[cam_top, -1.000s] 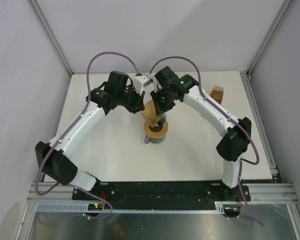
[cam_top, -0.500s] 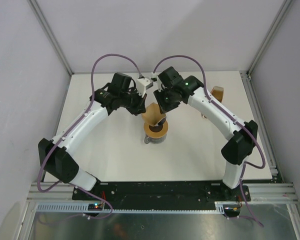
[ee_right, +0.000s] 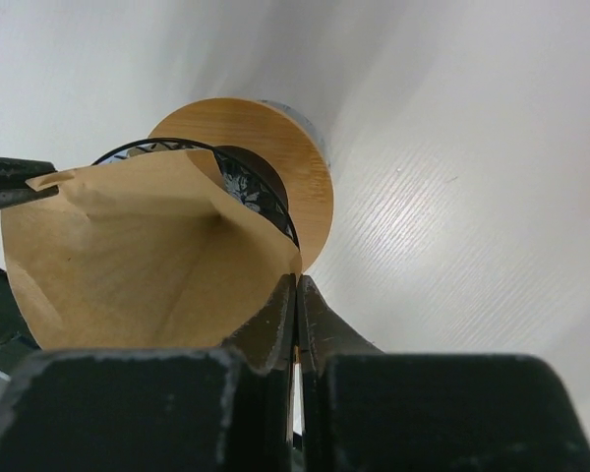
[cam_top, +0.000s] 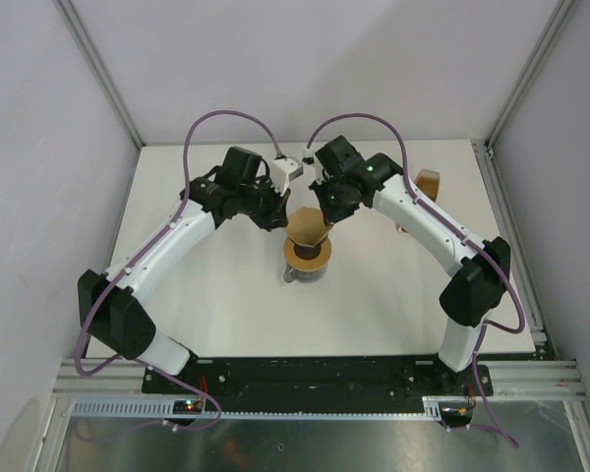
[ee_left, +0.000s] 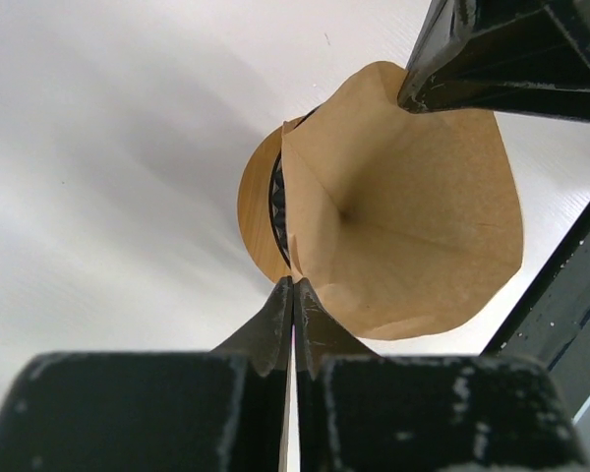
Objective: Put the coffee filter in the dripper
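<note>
The coffee filter (cam_top: 307, 226) is a thin tan paper cone, spread open and held just above the flat brown ring (cam_top: 308, 256). My left gripper (cam_top: 281, 218) is shut on its left rim and my right gripper (cam_top: 330, 218) is shut on its right rim. In the left wrist view my gripper (ee_left: 293, 285) pinches the filter's (ee_left: 403, 216) edge. In the right wrist view my gripper (ee_right: 297, 280) pinches the filter (ee_right: 138, 265) too. The dripper (ee_right: 251, 185) shows only as a dark ribbed rim inside the ring (ee_right: 290, 147), mostly hidden by the filter.
A thick orange-brown stack of filters (cam_top: 428, 184) stands at the back right, behind the right arm. The ring sits on a glass jug (cam_top: 297, 276) mid-table. The enclosure's walls and posts stand close round the white table (cam_top: 206, 305).
Both grippers have drawn slightly apart. The filter has gone from a narrow folded shape to a wide open cone over the ring.
</note>
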Available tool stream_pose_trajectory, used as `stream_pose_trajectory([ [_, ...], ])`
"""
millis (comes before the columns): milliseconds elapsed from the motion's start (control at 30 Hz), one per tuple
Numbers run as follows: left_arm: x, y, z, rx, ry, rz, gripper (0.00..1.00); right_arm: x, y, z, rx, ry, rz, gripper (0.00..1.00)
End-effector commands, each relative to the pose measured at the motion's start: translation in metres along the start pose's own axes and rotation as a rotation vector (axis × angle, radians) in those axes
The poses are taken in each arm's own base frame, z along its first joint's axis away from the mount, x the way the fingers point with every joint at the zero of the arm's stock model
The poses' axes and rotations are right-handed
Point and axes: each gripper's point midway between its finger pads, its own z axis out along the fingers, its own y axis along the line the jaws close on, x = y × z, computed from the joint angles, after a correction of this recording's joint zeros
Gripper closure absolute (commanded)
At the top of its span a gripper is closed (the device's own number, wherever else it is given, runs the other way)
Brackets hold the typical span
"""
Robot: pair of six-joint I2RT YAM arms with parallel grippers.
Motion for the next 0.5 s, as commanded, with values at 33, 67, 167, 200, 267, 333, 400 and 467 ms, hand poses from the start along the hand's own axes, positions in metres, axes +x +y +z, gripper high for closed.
stream_pose_trajectory([
  [33, 0.004, -0.006, 0.003, 0.028, 0.000, 0.003, 1.00, -0.008, 0.000, -0.008, 0.005, -0.054, 0.011, 1.00],
  [67, 0.004, -0.007, 0.003, 0.031, -0.001, 0.003, 1.00, -0.009, 0.001, -0.008, 0.001, -0.059, 0.010, 1.00],
  [167, 0.005, -0.008, 0.004, 0.041, 0.002, 0.004, 1.00, -0.015, 0.006, -0.012, -0.011, -0.081, 0.002, 0.93],
  [200, 0.005, -0.008, 0.004, 0.040, 0.002, 0.006, 1.00, -0.016, 0.008, -0.013, -0.013, -0.086, -0.001, 0.87],
  [267, 0.004, -0.007, 0.003, 0.034, 0.000, 0.011, 1.00, -0.019, 0.008, -0.017, -0.006, -0.099, -0.004, 0.78],
  [333, 0.002, -0.006, 0.001, 0.023, -0.006, 0.020, 1.00, -0.022, 0.007, -0.022, -0.001, -0.114, -0.006, 0.69],
  [400, 0.000, -0.005, -0.002, 0.015, -0.016, 0.027, 1.00, -0.024, 0.005, -0.026, 0.015, -0.128, -0.006, 0.64],
  [467, -0.003, -0.005, -0.004, 0.012, -0.023, 0.033, 1.00, -0.026, 0.002, -0.030, 0.029, -0.140, -0.005, 0.60],
])
